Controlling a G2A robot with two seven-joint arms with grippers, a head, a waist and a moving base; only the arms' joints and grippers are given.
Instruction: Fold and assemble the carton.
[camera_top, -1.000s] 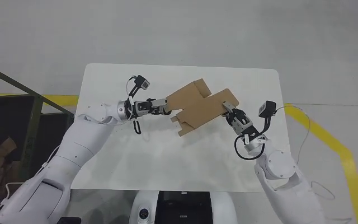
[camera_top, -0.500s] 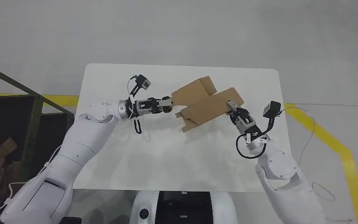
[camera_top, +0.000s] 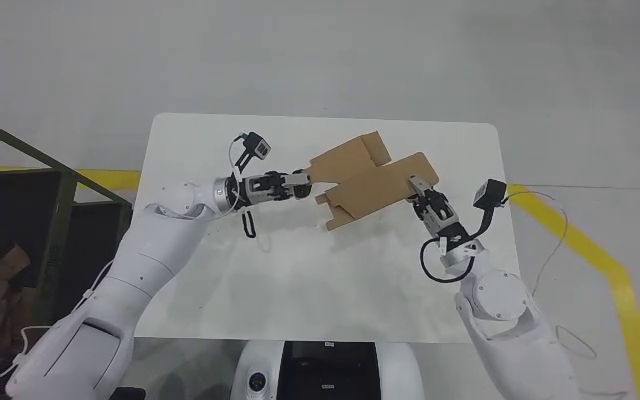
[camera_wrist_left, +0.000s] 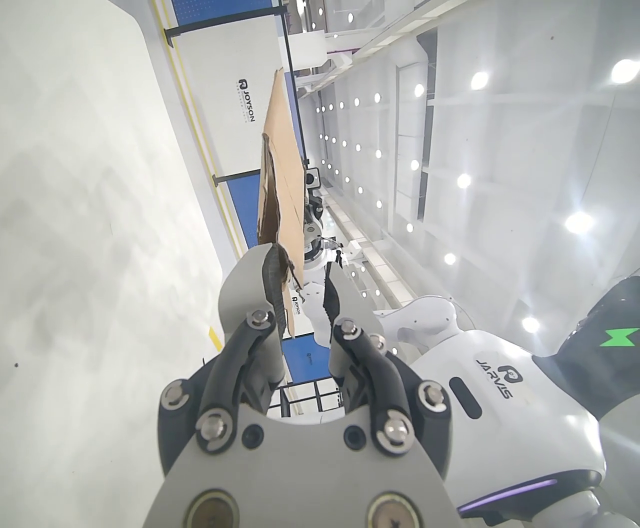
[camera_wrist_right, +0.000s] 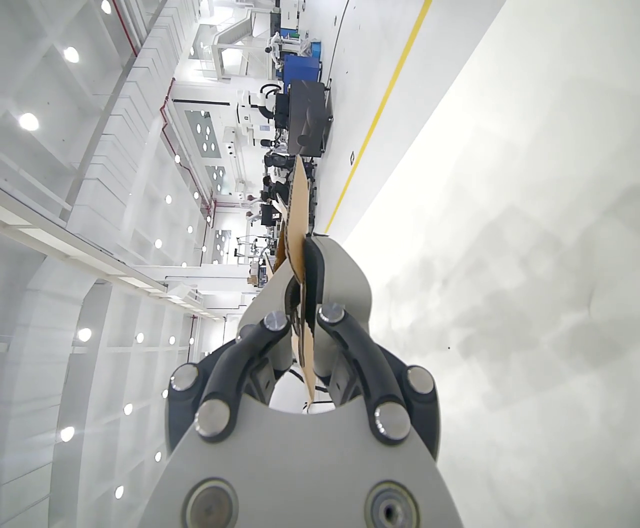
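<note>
Table (camera_top: 200, 280): white, carries work.

Carton (camera_top: 370, 180): flat brown blank, unfolded, slanting across table's far middle between both arms. Looks raised off surface, shadow beneath.

Right end effector (camera_top: 415, 190): clenched on carton's near right edge, board pinched between pads (camera_wrist_right: 312, 270).

Left end effector (camera_top: 303, 183): at carton's left edge. Jaws parted, board against one pad (camera_wrist_left: 272, 280), gap to other.

Step, by judgement: early, blank held, no panel erected yet.

Next move calls for firm left grip, then opening blank.
</note>
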